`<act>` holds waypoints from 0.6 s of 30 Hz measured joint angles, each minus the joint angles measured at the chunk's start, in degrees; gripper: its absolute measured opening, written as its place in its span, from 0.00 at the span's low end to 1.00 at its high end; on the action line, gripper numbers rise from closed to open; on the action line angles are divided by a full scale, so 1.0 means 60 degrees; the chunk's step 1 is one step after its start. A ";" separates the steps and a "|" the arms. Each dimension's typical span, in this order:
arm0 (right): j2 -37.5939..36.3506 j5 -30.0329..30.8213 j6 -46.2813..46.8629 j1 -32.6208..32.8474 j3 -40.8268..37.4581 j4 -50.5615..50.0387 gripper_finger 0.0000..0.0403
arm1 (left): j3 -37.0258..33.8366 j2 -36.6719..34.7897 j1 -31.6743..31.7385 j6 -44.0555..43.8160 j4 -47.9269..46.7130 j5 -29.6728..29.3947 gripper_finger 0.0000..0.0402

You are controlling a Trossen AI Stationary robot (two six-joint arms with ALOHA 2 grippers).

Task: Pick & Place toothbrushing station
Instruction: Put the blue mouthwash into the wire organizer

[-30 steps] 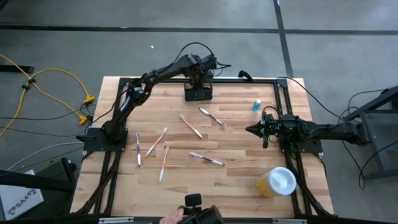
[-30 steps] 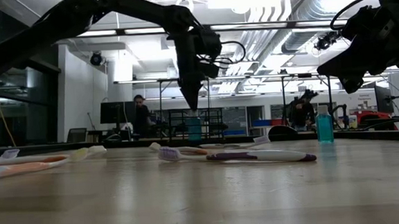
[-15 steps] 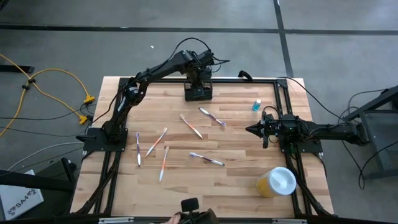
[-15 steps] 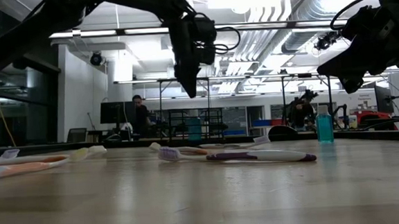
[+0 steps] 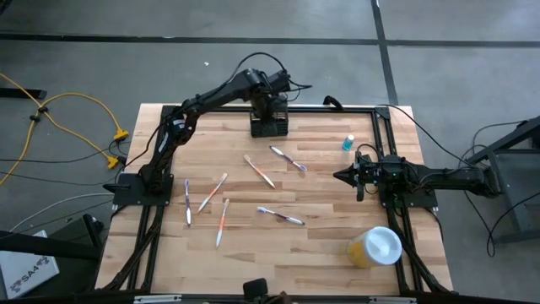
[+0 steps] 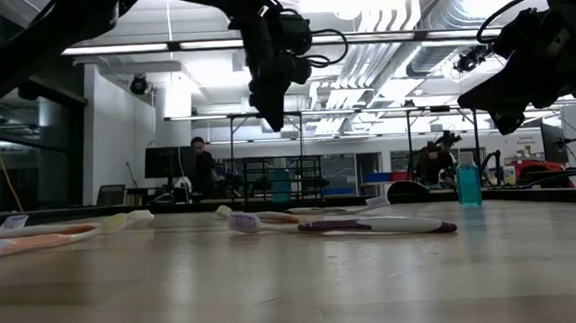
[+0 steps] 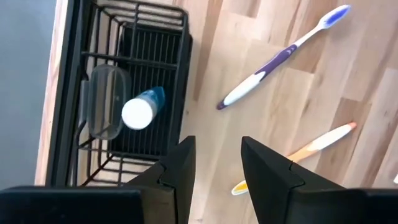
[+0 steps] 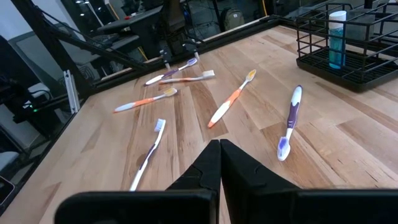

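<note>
The left gripper [image 7: 214,163] hangs empty, fingers parted, above the toothbrushing station [image 5: 268,124] at the table's twelve o'clock edge. For its next pick, descend square over one toothbrush [image 5: 259,171] and straddle the handle. The right gripper [image 5: 342,176] waits pinched shut at three o'clock.

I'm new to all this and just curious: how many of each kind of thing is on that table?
Plastic toothbrushes: 6
Black wire caddy: 1
Blue white-capped tube in the caddy: 1
Small blue bottle: 1
Yellow cup with white lid: 1
Clear plastic case in the caddy: 1
Total: 11
</note>
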 joint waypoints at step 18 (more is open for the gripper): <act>0.0000 0.0000 0.0003 0.0001 0.0000 -0.0001 0.00 | 0.0000 -0.0103 -0.0095 -0.0983 -0.0779 0.0142 0.31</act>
